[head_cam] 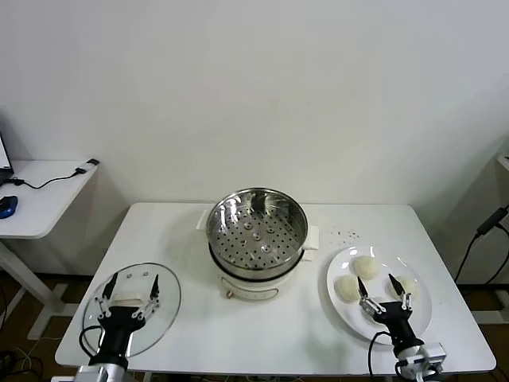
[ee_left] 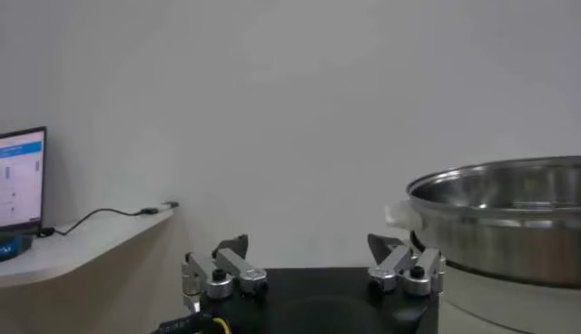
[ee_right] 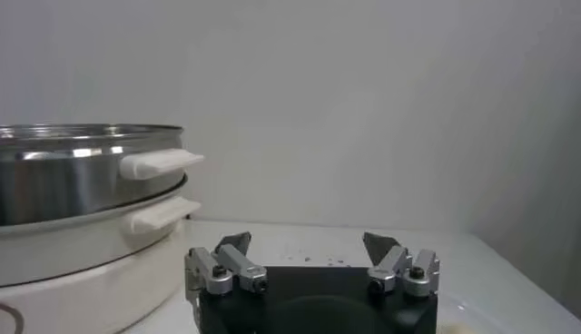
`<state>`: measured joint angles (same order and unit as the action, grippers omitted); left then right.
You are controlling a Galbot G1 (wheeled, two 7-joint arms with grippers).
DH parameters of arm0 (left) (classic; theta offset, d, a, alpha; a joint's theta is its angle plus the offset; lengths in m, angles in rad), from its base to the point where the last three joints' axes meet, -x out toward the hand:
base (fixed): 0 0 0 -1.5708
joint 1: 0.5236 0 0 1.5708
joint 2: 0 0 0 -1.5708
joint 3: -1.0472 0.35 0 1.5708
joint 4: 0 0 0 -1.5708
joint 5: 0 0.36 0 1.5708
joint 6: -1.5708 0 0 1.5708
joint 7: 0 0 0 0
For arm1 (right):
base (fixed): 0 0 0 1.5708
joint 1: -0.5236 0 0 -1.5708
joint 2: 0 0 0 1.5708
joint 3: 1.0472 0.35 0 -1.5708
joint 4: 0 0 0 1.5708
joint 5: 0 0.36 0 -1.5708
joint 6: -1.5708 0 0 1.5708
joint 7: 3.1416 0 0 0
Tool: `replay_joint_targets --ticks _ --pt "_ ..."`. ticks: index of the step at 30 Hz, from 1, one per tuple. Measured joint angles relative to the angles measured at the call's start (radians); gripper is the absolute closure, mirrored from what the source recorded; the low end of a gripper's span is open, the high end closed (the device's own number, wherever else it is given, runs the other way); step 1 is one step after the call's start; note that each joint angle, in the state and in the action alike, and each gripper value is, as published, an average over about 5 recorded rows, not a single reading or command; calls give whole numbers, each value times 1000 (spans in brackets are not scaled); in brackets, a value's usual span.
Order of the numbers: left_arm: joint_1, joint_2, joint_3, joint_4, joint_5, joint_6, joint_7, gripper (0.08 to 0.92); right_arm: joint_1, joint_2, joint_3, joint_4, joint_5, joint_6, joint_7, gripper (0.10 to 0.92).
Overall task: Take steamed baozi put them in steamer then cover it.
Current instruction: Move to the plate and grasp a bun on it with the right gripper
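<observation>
steamer (head_cam: 256, 227): empty | plate (head_cam: 347, 306): maybe three baozi (head_cam: 365, 267)

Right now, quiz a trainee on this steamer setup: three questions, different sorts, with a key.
1. True or false: the cover sits on the steamer.
2. How many baozi show on the plate? A) one B) three C) six
3. Fill in: the right gripper hovers over the ____, its fingers open.

Key: 1. False; it lies on the table, under the open left gripper. 2. B. 3. plate.
</observation>
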<state>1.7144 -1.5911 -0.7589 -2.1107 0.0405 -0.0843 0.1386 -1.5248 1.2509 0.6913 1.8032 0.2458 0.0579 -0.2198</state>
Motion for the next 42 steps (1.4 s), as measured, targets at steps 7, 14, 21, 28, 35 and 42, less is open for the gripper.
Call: replay_joint_targets --ticks 7,14,21,28,35,42 --pt "-2 7 6 1 4 0 1 177 76 -165 -13 -32 -67 -122 -137 203" --pt "-3 14 12 -2 8 0 1 177 238 -415 -99 -133 -157 -208 -370 203" --pt "-1 16 11 0 1 1 -3 177 543 -630 -377 -275 -229 -225 -571 203" --pt "7 17 2 1 -4 1 -8 177 912 -729 -766 -401 -263 -226 -713 203" --pt "12 18 -3 4 -5 1 -11 177 1205 -737 -1095 -510 -272 -227 -801 203" --pt "9 19 -9 13 -5 2 -13 177 1395 -688 -1334 -609 -261 -233 -843 203"
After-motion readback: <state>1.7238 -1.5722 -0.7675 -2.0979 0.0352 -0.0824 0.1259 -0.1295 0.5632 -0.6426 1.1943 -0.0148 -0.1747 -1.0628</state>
